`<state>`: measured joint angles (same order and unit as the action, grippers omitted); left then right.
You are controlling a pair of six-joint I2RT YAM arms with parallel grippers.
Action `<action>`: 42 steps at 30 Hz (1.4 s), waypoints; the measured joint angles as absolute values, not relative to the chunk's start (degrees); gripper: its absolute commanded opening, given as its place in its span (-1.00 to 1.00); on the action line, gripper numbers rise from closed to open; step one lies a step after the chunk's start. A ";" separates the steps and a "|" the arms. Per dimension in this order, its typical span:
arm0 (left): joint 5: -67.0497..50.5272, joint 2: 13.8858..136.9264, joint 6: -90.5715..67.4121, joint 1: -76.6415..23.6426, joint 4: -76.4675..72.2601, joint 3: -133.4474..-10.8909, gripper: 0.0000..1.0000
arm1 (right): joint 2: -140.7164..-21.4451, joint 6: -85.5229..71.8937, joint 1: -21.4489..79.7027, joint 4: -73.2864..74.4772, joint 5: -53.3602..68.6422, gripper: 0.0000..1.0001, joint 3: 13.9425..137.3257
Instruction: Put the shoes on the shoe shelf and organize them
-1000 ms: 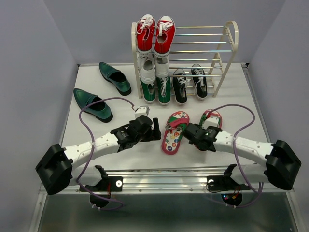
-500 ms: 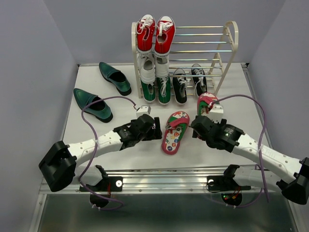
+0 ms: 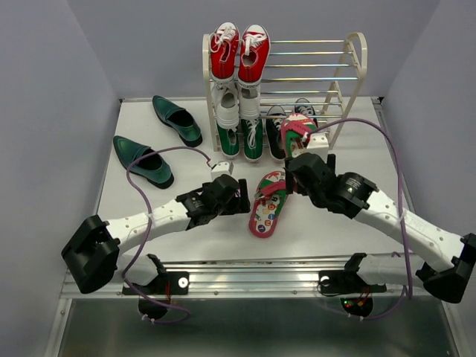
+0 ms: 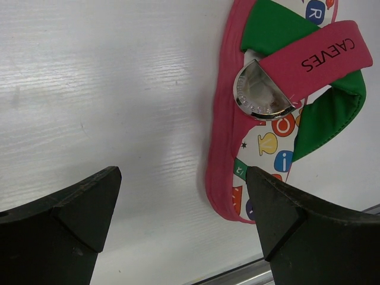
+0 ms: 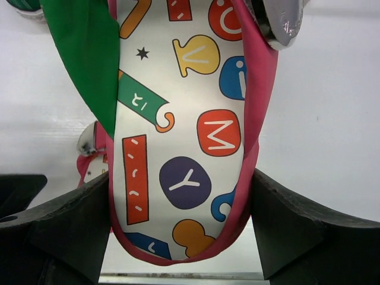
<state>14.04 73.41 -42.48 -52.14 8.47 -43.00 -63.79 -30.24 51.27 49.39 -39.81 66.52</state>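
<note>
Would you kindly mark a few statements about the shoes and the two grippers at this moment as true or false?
1. The right gripper holds a flip-flop by its heel end. True.
2. The left gripper is shut on the other flip-flop. False: its jaws are open and empty, and that shoe lies on the table beside it.
3. Both green loafers are on the shelf. False: they lie on the table, left of the shelf.
4. The red sneakers sit on the shelf's top tier. True.
</note>
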 measured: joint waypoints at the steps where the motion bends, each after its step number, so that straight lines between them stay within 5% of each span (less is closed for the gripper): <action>1: 14.06 73.41 -42.41 -52.16 8.47 -43.11 0.98 | -65.60 -29.74 51.27 48.97 -40.56 -0.99 67.79; 42: 16.58 73.36 -41.93 -52.14 10.20 -45.06 0.98 | -88.58 -4.99 16.45 14.39 -18.92 -0.99 75.61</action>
